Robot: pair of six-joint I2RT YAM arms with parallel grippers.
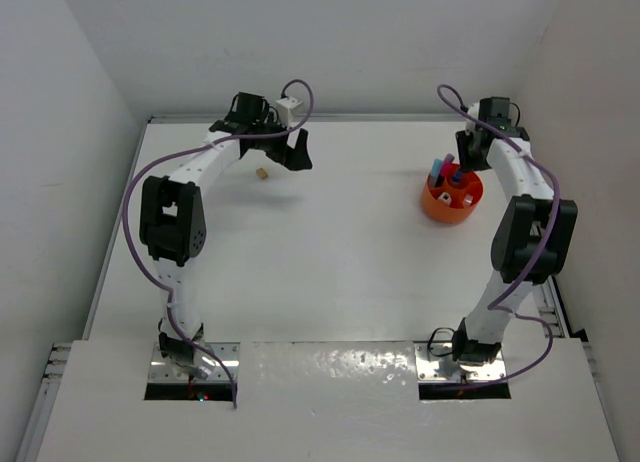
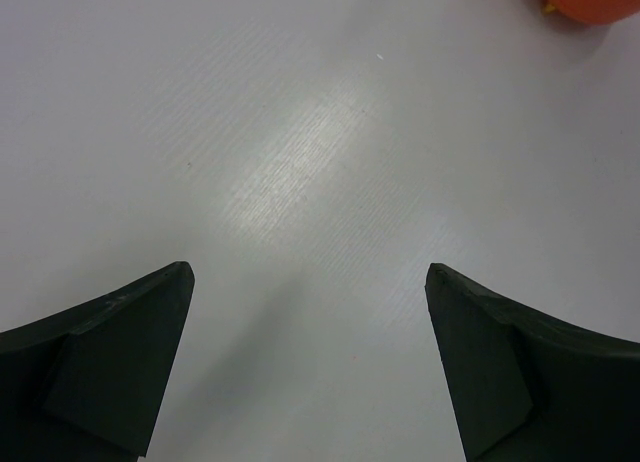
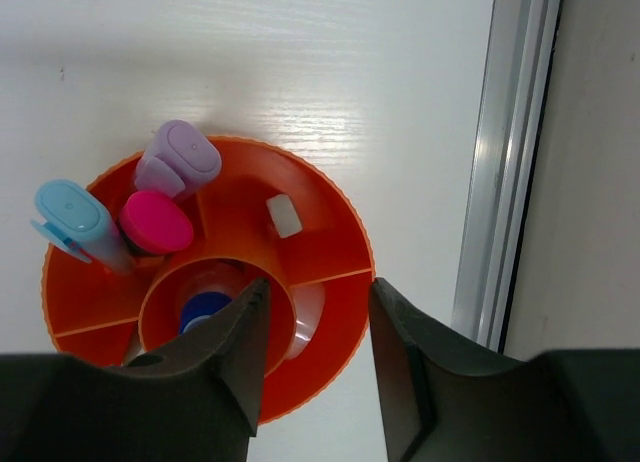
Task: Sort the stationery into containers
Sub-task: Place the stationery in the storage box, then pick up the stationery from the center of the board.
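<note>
Tub (image 1: 440, 210), orange and round, sits far right on the desk (image 1: 330, 272). It holds a blue highlighter (image 3: 70, 217), pink cap (image 3: 157, 222), lilac highlighter (image 3: 180, 154), pale block (image 3: 284, 216) and a central bottle (image 3: 205, 307). The right tool (image 3: 318, 287) hovers over it, narrowly parted and empty. A beige block (image 1: 261, 172) lies far left, near the wide, empty left tool (image 2: 308, 272).

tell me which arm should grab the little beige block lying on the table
Left, most likely. The beige block lies right beside the open, empty left gripper. The right gripper hangs over the orange tub, well across the table from the block.
</note>
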